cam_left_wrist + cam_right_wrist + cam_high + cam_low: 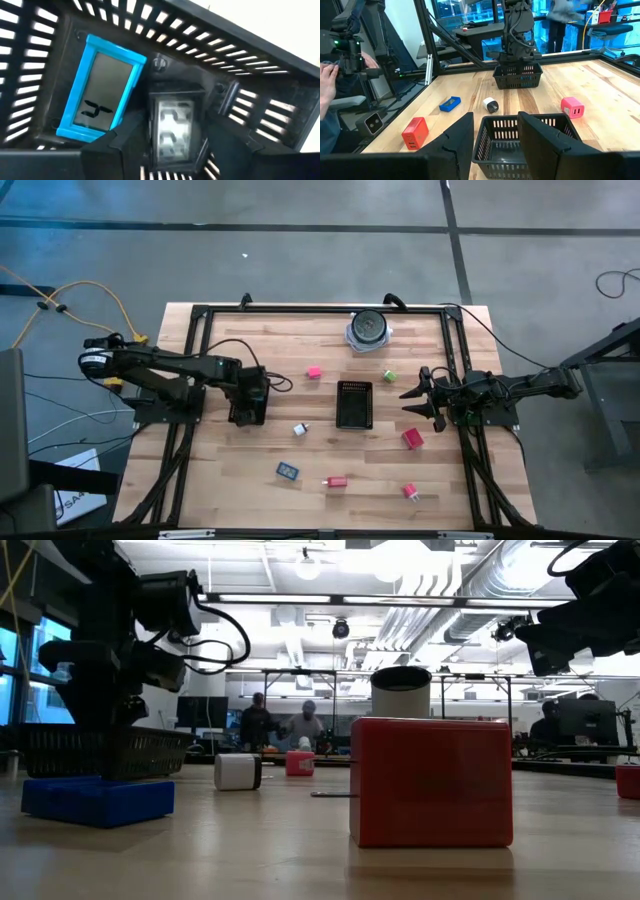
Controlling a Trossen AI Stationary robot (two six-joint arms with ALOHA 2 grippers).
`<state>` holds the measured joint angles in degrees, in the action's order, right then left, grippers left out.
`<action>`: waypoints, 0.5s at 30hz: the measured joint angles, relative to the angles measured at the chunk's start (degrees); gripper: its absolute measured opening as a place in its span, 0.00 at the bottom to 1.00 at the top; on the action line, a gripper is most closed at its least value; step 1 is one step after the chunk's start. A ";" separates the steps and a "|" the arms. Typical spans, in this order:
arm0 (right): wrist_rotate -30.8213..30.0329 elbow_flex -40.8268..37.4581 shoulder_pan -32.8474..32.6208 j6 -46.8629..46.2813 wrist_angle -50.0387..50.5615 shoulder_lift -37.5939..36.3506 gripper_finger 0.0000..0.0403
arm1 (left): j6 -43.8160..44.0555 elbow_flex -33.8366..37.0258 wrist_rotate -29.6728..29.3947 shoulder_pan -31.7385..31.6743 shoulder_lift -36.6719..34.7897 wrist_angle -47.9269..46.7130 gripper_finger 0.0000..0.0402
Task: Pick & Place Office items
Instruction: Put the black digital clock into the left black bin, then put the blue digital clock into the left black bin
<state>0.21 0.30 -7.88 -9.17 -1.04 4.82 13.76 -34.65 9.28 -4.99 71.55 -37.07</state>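
pale wood planks make up your table (250,490), framed by black rails, with an office floor beyond. your left gripper (249,402) is sunk inside the black mesh tray at the table's left (248,418); in the left wrist view a dark-framed display piece (172,131) sits between its fingers, which close against the piece's sides. just beside it on the tray floor lies a bright blue-framed display piece (101,88), tilted, apart from the fingers.

out on the wood, the other office items lie scattered: a small white piece (300,429) and a blue rectangle (288,471) in front of the left tray, a pink block (314,373) between the two trays, a red piece (337,481) near the front edge, and a small green one (389,376) right of the centre tray (354,404).

your right gripper (418,402) hangs above the table at the right, fingers partly open, pointing toward the centre tray; the right wrist view looks past the parted fingers into that tray's mesh. a red block (412,439) lies close by the right gripper, nearer the front, and a smaller pink-red piece (410,492) sits farther forward still. neither touches the gripper.

a round grey-and-black disc (368,329) rests at the far edge. a person's hand (327,80) shows beyond the table in the right wrist view.
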 joint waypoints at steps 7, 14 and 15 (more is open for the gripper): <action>0.00 0.00 0.00 0.02 0.00 0.00 0.35 | 0.02 0.00 0.00 0.00 0.00 -0.03 0.54; -0.02 0.00 0.00 0.01 0.00 0.00 0.35 | 0.19 -0.02 1.20 -0.40 -0.32 -0.14 0.55; 0.00 0.01 0.00 0.01 0.00 0.00 0.35 | 0.23 -0.04 1.97 -0.73 -0.65 -0.15 0.55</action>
<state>0.21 0.30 -7.88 -9.16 -1.04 4.81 13.99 -34.69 11.25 -5.73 70.89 -37.22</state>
